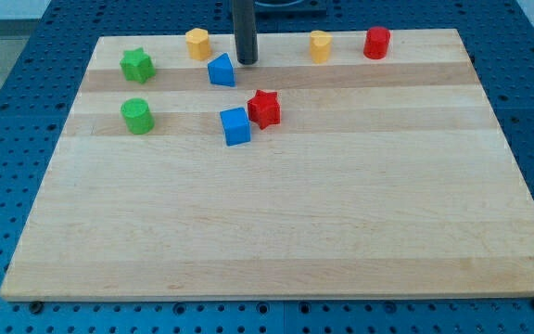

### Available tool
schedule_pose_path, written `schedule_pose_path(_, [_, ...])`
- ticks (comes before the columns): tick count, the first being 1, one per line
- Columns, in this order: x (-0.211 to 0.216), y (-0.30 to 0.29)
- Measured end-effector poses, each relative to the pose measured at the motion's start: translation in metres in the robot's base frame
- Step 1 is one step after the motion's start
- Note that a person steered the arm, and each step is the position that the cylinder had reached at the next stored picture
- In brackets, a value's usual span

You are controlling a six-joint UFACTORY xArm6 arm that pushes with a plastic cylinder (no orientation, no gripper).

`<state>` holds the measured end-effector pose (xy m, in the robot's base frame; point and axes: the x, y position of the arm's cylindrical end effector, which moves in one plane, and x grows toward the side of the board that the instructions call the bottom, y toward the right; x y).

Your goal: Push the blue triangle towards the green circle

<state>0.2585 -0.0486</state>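
The blue triangle [222, 70] lies on the wooden board near the view's top, left of centre. The green circle [137, 116] lies lower and further to the view's left. My tip [247, 61] stands just to the upper right of the blue triangle, very close to it; I cannot tell if it touches. The dark rod runs up out of the view's top.
A green star [137, 65] lies above the green circle. A yellow block [197, 43] sits upper left of my tip. A blue cube [235, 126] and red star [264, 109] lie below. Another yellow block [319, 45] and a red cylinder [376, 43] are at top right.
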Motion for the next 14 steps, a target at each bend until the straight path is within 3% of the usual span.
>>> schedule_pose_path(2, [0.049,-0.025])
schedule_pose_path(3, [0.052,-0.027])
schedule_pose_path(6, [0.010,-0.008])
schedule_pose_path(8, [-0.001,-0.036])
schedule_pose_path(10, [0.070,-0.047])
schedule_pose_path(11, [0.078,-0.049])
schedule_pose_path(13, [0.022,-0.045])
schedule_pose_path(14, [0.030,-0.077])
